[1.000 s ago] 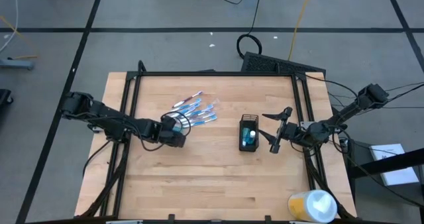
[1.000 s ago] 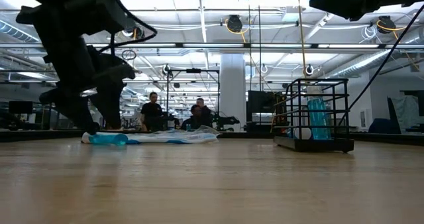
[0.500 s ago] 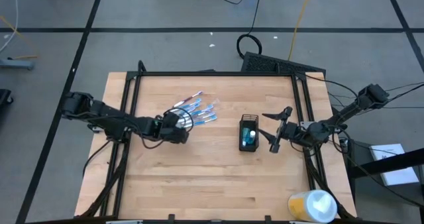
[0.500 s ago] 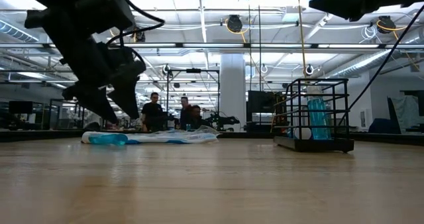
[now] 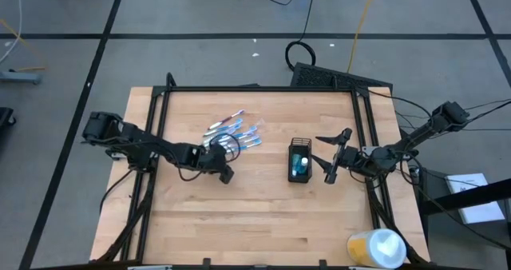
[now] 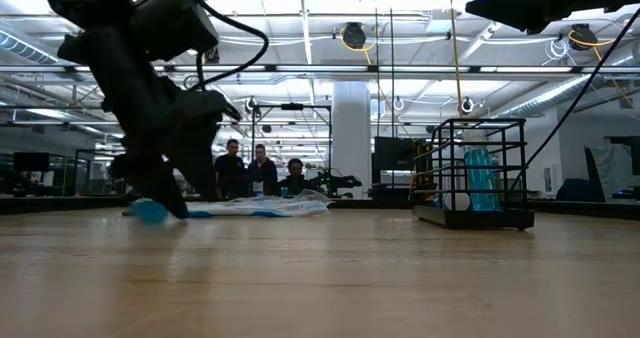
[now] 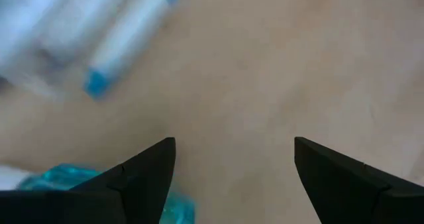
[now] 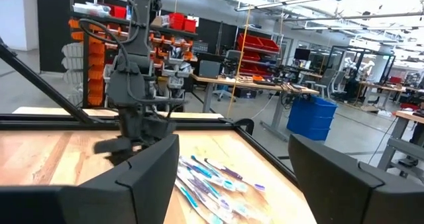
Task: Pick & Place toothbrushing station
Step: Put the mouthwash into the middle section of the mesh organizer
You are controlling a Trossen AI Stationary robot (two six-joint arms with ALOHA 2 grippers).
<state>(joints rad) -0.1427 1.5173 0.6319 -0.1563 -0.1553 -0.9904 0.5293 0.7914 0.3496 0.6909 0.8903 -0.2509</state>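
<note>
On the pale wooden tabletop [image 5: 255, 214], the left pincer [image 5: 224, 173] sits low at the near edge of the thin blue-and-white toothbrushes [image 5: 236, 134], fingers apart and empty. The likely trouble: the brushes lie fanned and overlapping, so a closing grip could catch several or scatter them. To the right, the small black wire-mesh cup [image 5: 299, 161] stands upright, something blue already inside. The right pincer [image 5: 329, 158] waits just right of it, fingers apart.
</note>
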